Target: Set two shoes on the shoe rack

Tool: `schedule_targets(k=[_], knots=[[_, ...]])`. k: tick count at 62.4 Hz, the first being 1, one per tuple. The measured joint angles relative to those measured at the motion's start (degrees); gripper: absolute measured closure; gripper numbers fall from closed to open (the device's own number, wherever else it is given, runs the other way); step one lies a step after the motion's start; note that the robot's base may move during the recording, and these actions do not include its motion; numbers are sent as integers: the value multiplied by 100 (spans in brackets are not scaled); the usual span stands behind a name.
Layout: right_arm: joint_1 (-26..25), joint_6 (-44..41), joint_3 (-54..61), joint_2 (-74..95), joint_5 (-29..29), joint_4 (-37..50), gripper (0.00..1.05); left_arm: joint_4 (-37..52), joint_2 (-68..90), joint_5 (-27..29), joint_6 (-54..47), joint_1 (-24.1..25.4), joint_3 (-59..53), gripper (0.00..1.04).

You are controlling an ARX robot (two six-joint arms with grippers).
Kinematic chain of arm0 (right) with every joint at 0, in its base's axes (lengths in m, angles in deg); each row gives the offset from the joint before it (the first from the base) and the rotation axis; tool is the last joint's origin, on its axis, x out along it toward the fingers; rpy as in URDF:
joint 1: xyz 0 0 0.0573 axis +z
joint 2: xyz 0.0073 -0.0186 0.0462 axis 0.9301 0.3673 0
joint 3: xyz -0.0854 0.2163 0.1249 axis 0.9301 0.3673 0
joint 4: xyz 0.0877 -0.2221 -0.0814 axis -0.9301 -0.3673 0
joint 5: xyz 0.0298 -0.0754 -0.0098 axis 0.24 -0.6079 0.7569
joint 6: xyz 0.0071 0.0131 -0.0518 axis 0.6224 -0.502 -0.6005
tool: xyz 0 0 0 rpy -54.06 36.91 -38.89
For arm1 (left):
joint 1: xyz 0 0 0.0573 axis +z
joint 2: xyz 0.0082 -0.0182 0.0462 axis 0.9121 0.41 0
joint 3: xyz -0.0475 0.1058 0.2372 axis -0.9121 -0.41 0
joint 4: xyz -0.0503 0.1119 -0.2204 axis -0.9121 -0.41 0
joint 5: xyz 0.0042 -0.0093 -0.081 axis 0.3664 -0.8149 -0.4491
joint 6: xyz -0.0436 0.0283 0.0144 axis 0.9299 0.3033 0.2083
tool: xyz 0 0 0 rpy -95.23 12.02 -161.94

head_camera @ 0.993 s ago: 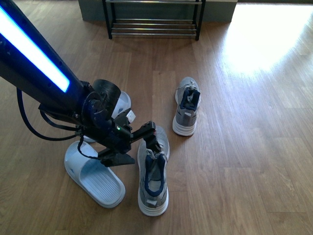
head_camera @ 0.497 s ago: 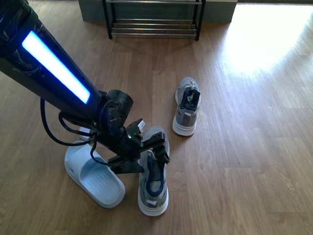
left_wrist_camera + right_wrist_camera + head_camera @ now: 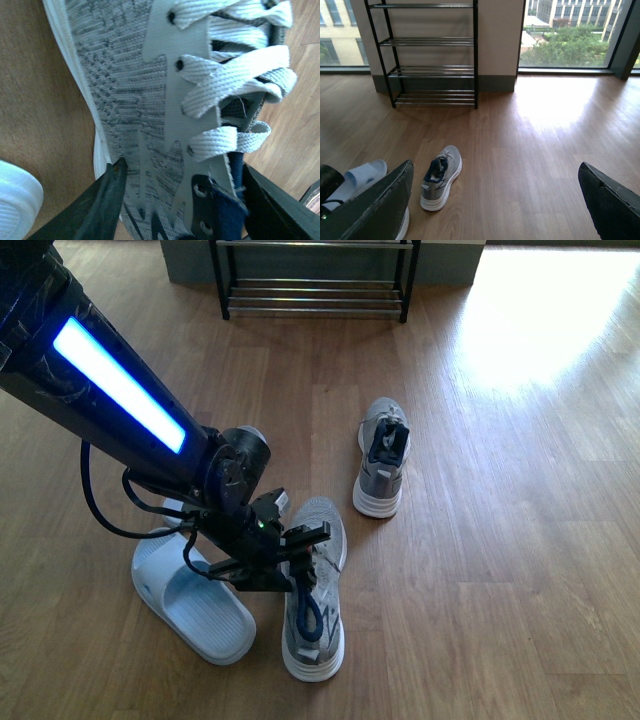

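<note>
Sneaker nearest the robot on the floor, left gripper closing on it, pale blue slide just left, second sneaker farther right, shoe rack far back, right gripper released, empty.

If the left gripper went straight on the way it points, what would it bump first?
Most likely the near grey sneaker: the left gripper points down at it, jaws closing at its laces, so it should touch the laced top first.
</note>
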Motion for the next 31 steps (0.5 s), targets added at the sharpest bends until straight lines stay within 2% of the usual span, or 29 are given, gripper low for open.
schedule_targets(k=[7, 10, 31], knots=[[0, 0, 0, 0, 0, 0, 9, -13, 39, 4, -15, 24, 15, 102], [0, 0, 0, 0, 0, 0, 9, -17, 42, -4, -11, 26, 15, 96], [0, 0, 0, 0, 0, 0, 9, 22, -118, -63, 37, 57, -129, 38]])
